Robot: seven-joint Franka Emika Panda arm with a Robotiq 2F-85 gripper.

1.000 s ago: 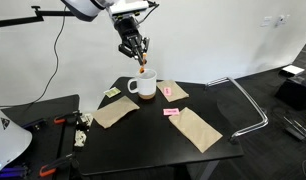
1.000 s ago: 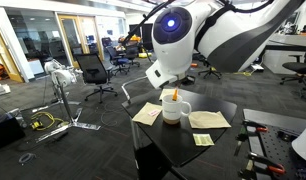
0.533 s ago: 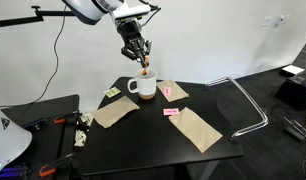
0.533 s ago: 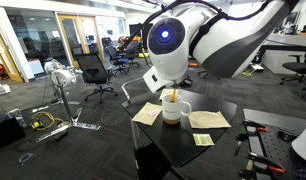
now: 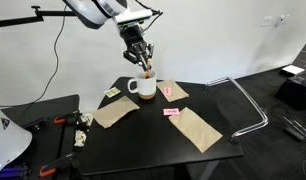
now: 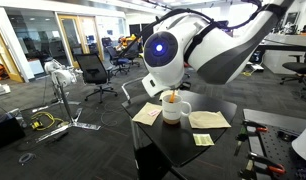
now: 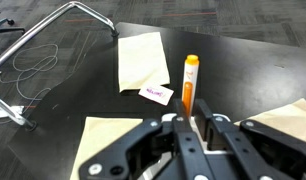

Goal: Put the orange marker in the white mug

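Observation:
The white mug [image 5: 143, 87] stands on the black table [image 5: 153, 135], its handle toward the left in an exterior view [image 6: 173, 109]. My gripper [image 5: 143, 62] hangs directly above the mug, opening around the orange marker [image 5: 145, 72], whose lower end is inside the mug. In the wrist view the orange marker [image 7: 189, 85] sticks out between the opening fingers [image 7: 191, 125], and the mug is almost fully hidden under them. In an exterior view the marker's upper part shows just above the mug.
Brown paper sheets [image 5: 198, 127] [image 5: 115, 111] and pink sticky notes [image 5: 173, 112] [image 7: 156, 94] lie around the mug. A bent metal tube frame [image 5: 248, 105] is fixed to the table's edge. Tools lie on a side bench [image 5: 63, 125].
My gripper has come down toward the mug with the marker, and the arm has swung slightly. The mug and papers have not moved.

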